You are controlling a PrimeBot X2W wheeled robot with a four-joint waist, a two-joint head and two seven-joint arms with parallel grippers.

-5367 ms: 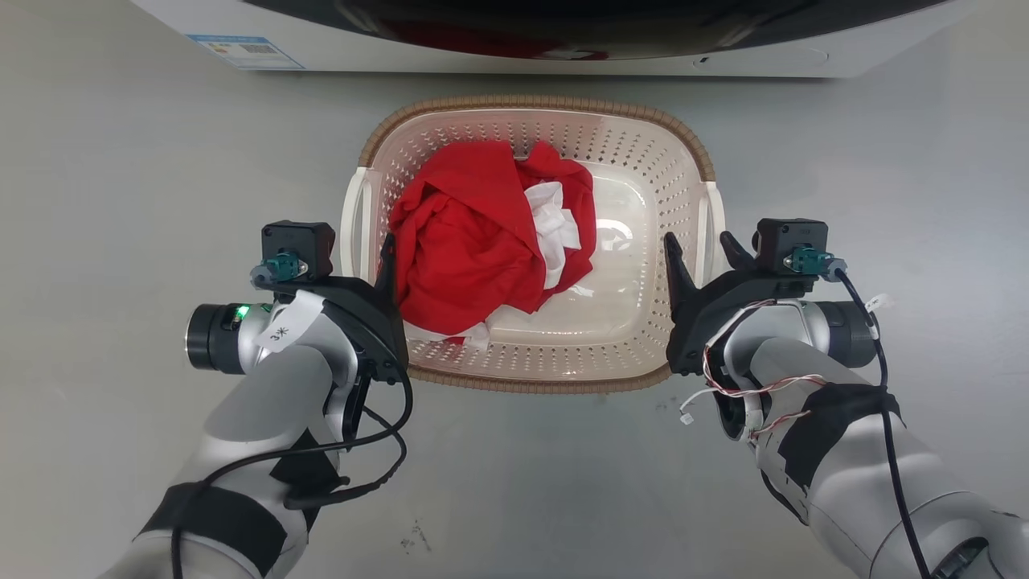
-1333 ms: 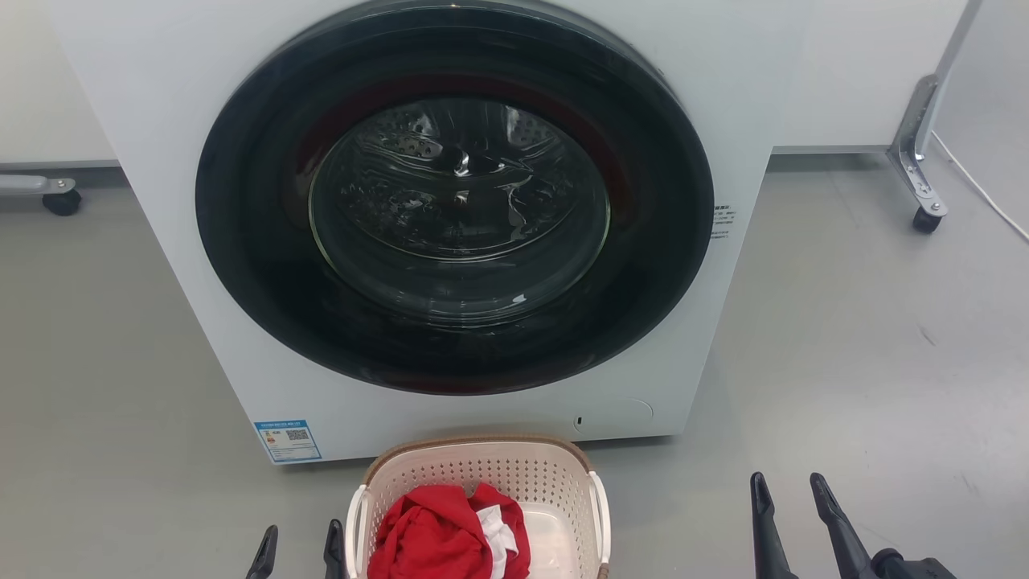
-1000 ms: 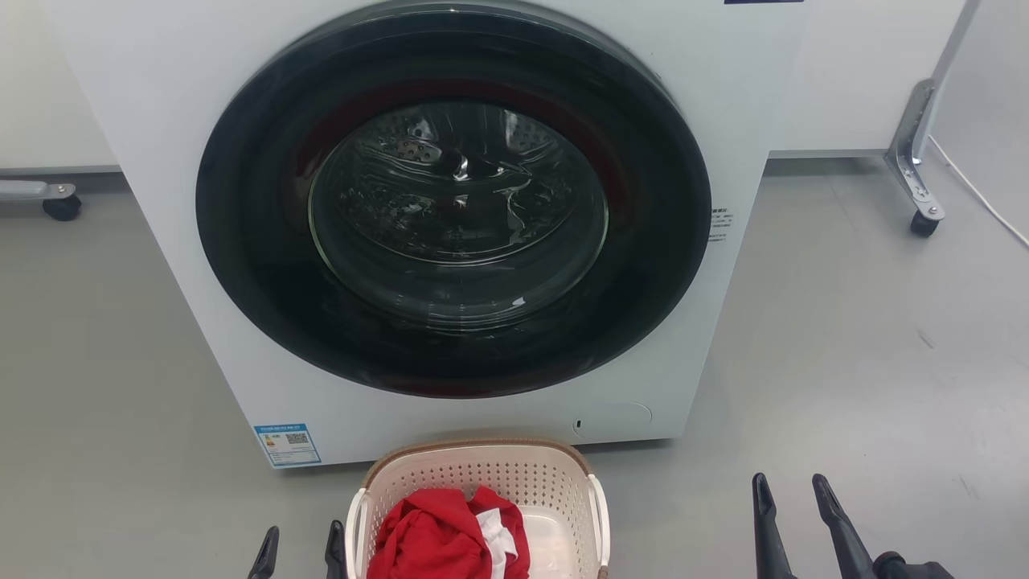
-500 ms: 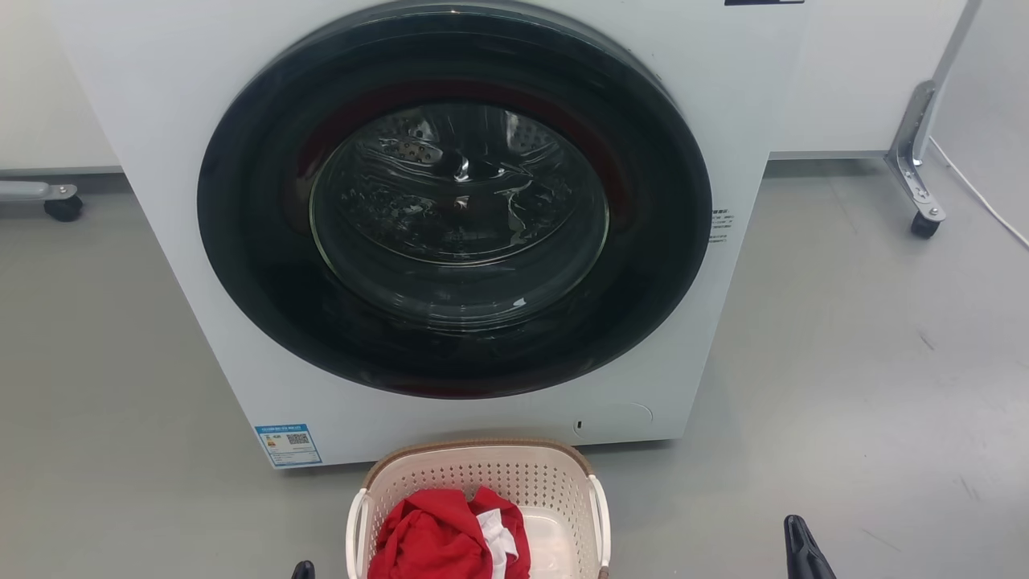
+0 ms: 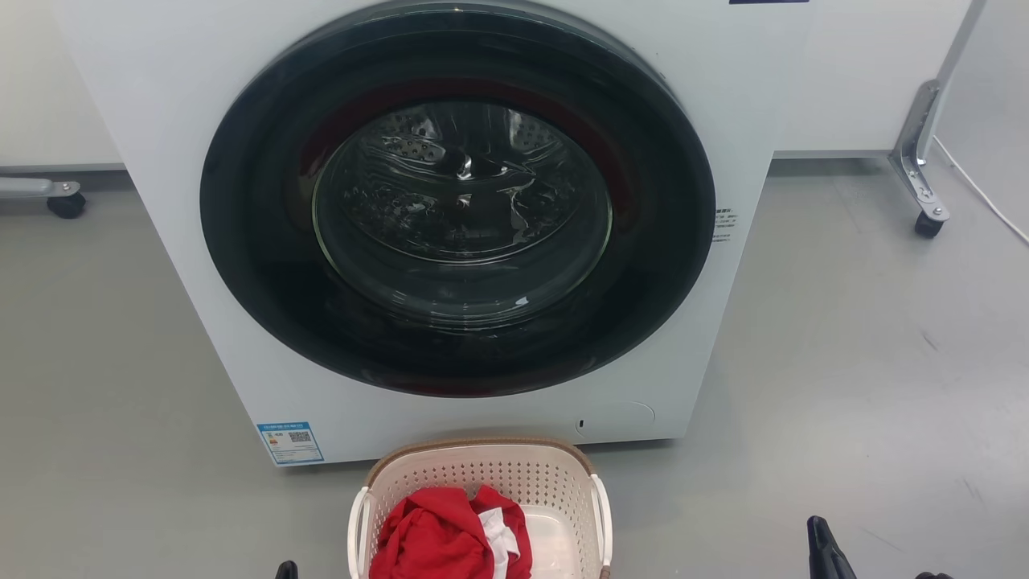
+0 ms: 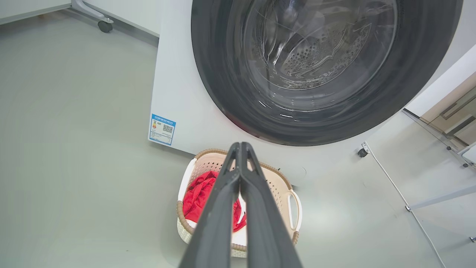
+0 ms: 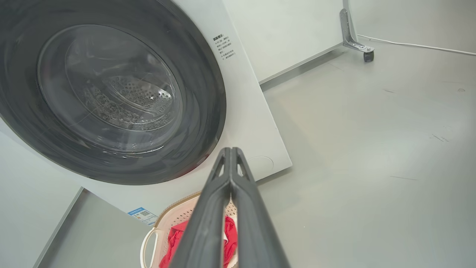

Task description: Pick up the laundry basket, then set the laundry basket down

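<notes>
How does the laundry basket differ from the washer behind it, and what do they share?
The laundry basket is far smaller than the washer. The basket is cream and open, holding red and white cloth; the washer is white, its dark round door shut. Both stand on the floor.

Laundry basket (image 5: 522, 474) on floor (image 5: 844, 362) before washer (image 5: 458, 209); clothes (image 5: 434, 531) inside.

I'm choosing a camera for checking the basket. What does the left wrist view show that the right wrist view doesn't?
Left wrist view: both white handles of the laundry basket, beyond the shut left gripper. Right wrist view: printed text beside the washer door, beyond the shut right gripper. Both: that door, the basket's red clothes, the blue label.
</notes>
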